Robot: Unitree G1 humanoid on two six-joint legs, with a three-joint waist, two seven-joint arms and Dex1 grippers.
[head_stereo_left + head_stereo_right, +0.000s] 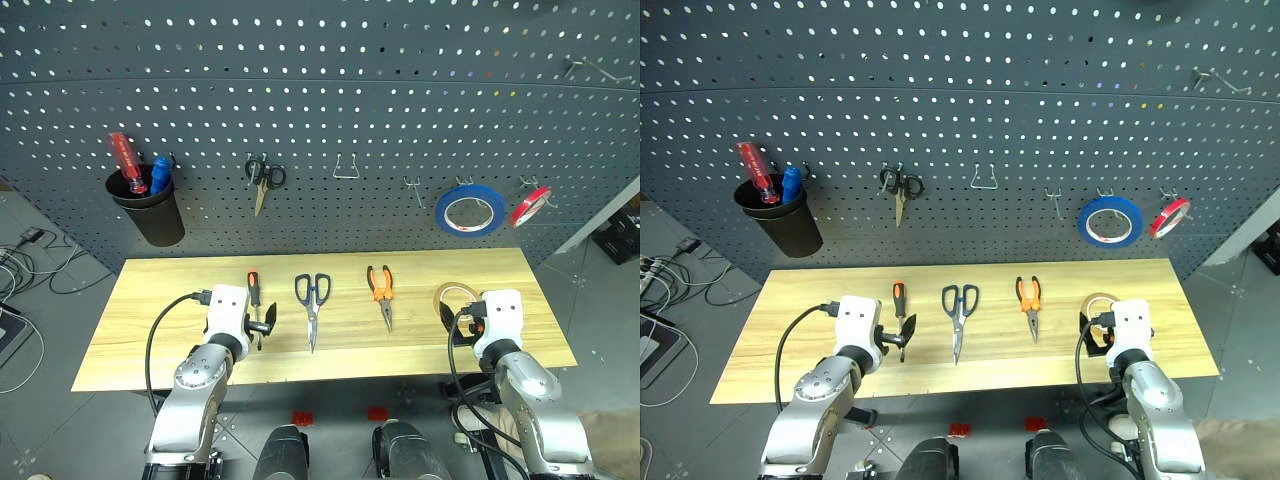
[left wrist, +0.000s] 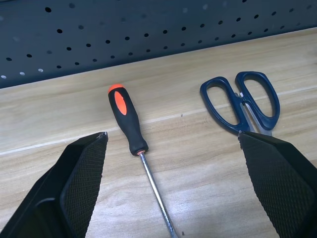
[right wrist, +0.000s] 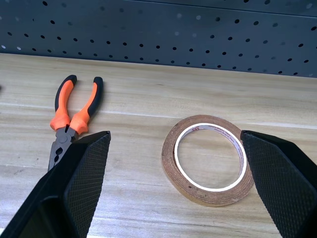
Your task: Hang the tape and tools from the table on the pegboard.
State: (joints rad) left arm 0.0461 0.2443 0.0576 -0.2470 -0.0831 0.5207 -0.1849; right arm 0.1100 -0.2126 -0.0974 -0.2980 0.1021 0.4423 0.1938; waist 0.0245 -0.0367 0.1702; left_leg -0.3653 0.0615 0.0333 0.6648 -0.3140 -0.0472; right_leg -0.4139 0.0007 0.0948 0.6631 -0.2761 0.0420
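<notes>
So all four things are lying flat in a row on the table [image 1: 130,330], none of them hanging on the pegboard [image 1: 320,90] yet. Going left to right: the left gripper [image 2: 171,168] is hovering low over the near edge, fingers spread wide, holding nothing, pointing forward and a bit down, with the screwdriver [image 2: 130,124] lying between its fingers. That one's looking light and stiff, and the rubbery handle seems like the spot to pinch; the thin shaft would probably slip. Next, the scissors [image 1: 312,300], blades pointing at the robot. Steel, rigid, flat on the wood, so I'm guessing you grab across the blue loops. Then the pliers [image 3: 74,116], heaviest of the lot I'd say, grippy orange handles. Far right, the tape [image 3: 208,158] is sitting flat in front of the right gripper [image 3: 173,178], also spread wide and empty, same forward-and-down tilt. Light roll, slightly squishy, best pinched through the rim
</notes>
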